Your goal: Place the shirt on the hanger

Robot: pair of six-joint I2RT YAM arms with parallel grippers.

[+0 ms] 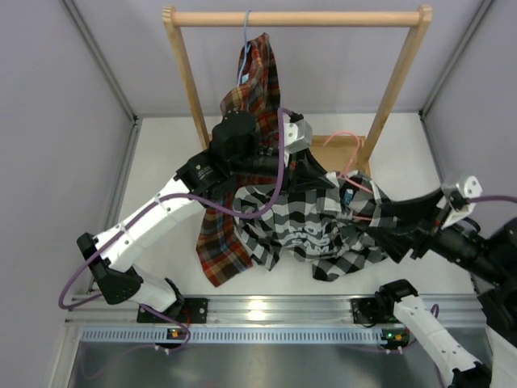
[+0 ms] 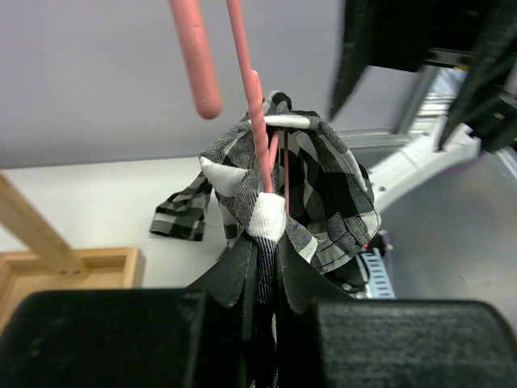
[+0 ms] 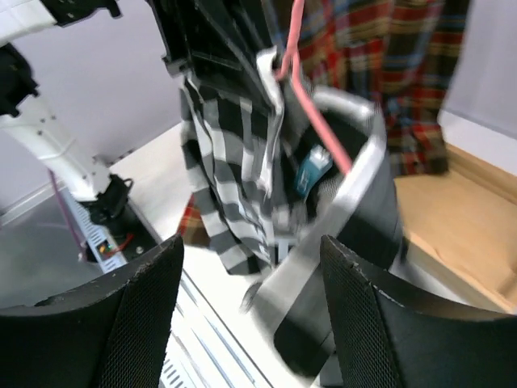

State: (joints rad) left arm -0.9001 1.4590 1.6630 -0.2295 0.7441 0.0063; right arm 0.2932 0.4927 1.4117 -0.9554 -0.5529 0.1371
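Observation:
The black-and-white check shirt (image 1: pixel 307 230) hangs bunched in mid-air over the table's middle. My left gripper (image 1: pixel 311 166) holds it from the side. In the left wrist view the gripper (image 2: pixel 266 242) is shut on a fold of the shirt (image 2: pixel 323 186), and the pink hanger (image 2: pixel 242 48) wire runs down into the same fold. The hanger (image 1: pixel 355 184) shows partly beside the shirt, the rest hidden by cloth. My right gripper (image 1: pixel 367 208) is at the shirt's right side. In the right wrist view it (image 3: pixel 250 242) is open and empty, facing the shirt (image 3: pixel 226 145) and the hanger (image 3: pixel 311 113).
A wooden rack (image 1: pixel 295 18) stands at the back with a red tartan shirt (image 1: pixel 254 81) on a light blue hanger (image 1: pixel 246 32). Its wooden base (image 2: pixel 73 267) lies on the table. A metal rail (image 1: pixel 266 311) runs along the near edge.

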